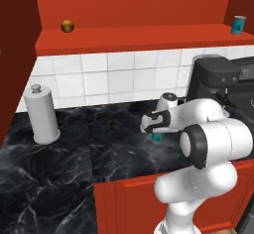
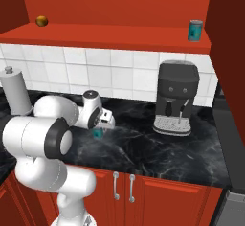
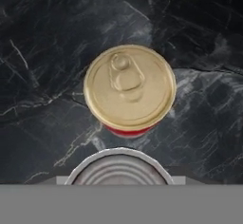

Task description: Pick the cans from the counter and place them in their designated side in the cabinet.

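Note:
My gripper [image 1: 156, 134] hangs over the black marble counter [image 1: 59, 168], shut on a small teal can [image 1: 157, 138] that sticks out below the hand; the same can [image 2: 98, 133] shows under the hand in the right base view. In the hand view its silvery top [image 3: 118, 168] sits close at the bottom. Just beyond it a red-bodied can [image 3: 129, 88] with a cream-gold top stands upright on the counter [image 3: 47, 38]. Another teal can [image 1: 238, 25] [image 2: 194, 30] stands at the right end of the red cabinet shelf [image 1: 139, 37].
A golden-brown ball [image 1: 67, 26] rests at the shelf's left end. A tall grey cylinder with a knob [image 1: 42, 114] stands at the counter's left by the tiled wall. A dark coffee machine [image 2: 177, 98] occupies the right side.

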Available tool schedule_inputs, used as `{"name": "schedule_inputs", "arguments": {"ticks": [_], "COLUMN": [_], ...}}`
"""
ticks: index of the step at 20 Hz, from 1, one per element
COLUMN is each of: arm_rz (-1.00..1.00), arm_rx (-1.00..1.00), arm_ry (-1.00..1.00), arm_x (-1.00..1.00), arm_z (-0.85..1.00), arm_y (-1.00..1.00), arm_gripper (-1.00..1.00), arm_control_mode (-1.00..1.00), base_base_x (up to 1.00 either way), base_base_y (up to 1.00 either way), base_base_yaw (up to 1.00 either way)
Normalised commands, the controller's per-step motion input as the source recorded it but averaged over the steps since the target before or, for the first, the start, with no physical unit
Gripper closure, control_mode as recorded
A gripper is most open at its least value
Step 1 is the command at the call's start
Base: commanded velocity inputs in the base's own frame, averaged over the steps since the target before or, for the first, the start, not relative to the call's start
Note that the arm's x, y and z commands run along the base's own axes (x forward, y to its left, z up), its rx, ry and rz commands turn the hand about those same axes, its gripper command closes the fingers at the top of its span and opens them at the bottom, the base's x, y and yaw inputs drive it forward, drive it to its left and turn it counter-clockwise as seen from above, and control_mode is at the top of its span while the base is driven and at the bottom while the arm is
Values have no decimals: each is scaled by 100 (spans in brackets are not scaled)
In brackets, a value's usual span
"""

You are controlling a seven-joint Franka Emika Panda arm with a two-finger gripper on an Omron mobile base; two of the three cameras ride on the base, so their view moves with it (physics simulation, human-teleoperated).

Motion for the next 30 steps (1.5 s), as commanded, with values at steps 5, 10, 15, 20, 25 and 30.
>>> {"name": "schedule_inputs", "arguments": {"ticks": [5,10,15,20,25,30], "arm_rz": [1,3,4,4,4,4], "arm_rx": [-2,-3,-4,-4,-2,-3], "arm_ry": [-5,-3,-3,-3,-5,-7], "arm_x": [-3,-3,-1,0,-2,0], "arm_z": [25,30,30,26,25,25], "arm_y": [-5,-5,-5,-8,-18,-15], "arm_gripper": [100,100,100,100,100,100], "arm_control_mode": [-100,-100,-100,-100,-100,-100], "base_base_x": [0,0,0,0,0,0], "base_base_y": [0,0,0,0,0,0], "base_base_yaw": [0,0,0,0,0,0]}}
